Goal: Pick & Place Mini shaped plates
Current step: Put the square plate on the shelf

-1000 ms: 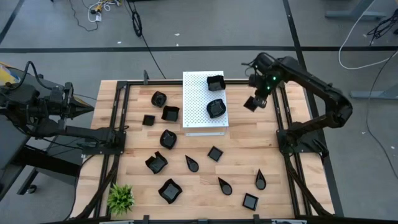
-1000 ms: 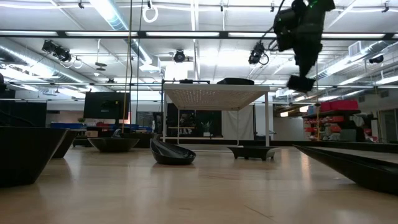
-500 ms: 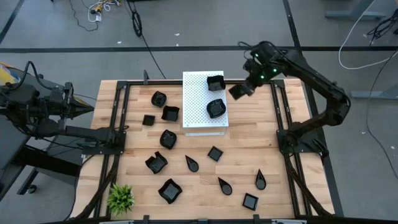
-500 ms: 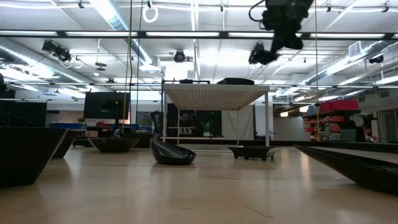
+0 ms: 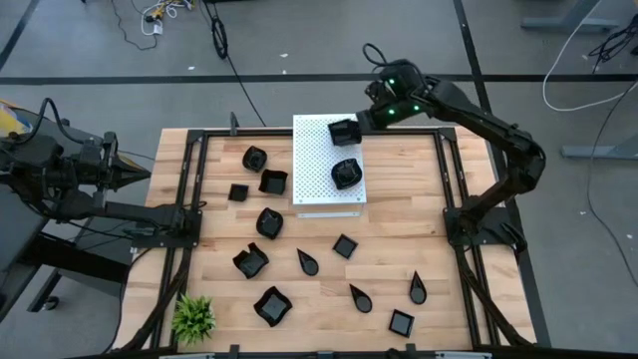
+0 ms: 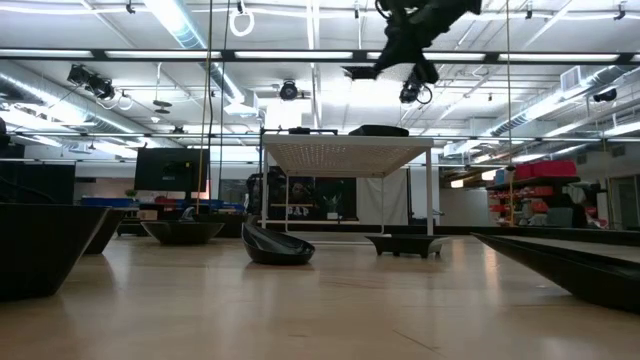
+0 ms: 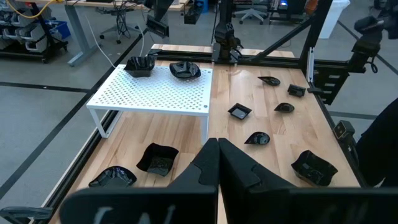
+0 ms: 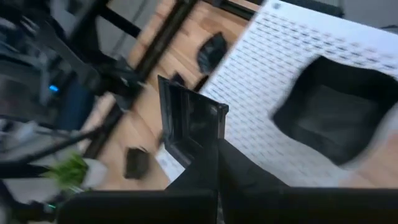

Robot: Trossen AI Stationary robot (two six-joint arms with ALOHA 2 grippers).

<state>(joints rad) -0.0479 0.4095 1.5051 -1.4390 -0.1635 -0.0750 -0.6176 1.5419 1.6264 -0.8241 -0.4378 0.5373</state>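
The right gripper [image 5: 371, 121] hangs in the air just past the far right corner of the white perforated board [image 5: 314, 170], its fingers [image 8: 214, 163] clenched on the rim of a small square black plate [image 8: 186, 121]. In the low view that plate [image 6: 362, 71] shows as a thin dark shape held well above the board, tilted rather than flat.

Two more mini shaped plates already sit on the board: a squarish one [image 5: 345, 132] at its far right corner, just beside the gripper, and a rounded one [image 5: 345, 174] nearer the middle of its right edge. The rest of the black plates lie scattered over the wooden surface [image 5: 399, 224]: a cluster [image 5: 261, 182] left of the board, teardrop ones [image 5: 309, 262] toward the near side, and a small square one [image 5: 401, 322] close to the near edge. A small green plant [image 5: 194, 317] stands at the near left corner.

The left gripper [image 7: 217, 163] waits off the left edge of the surface, raised and pointing across it, fingers pressed together with nothing between them.
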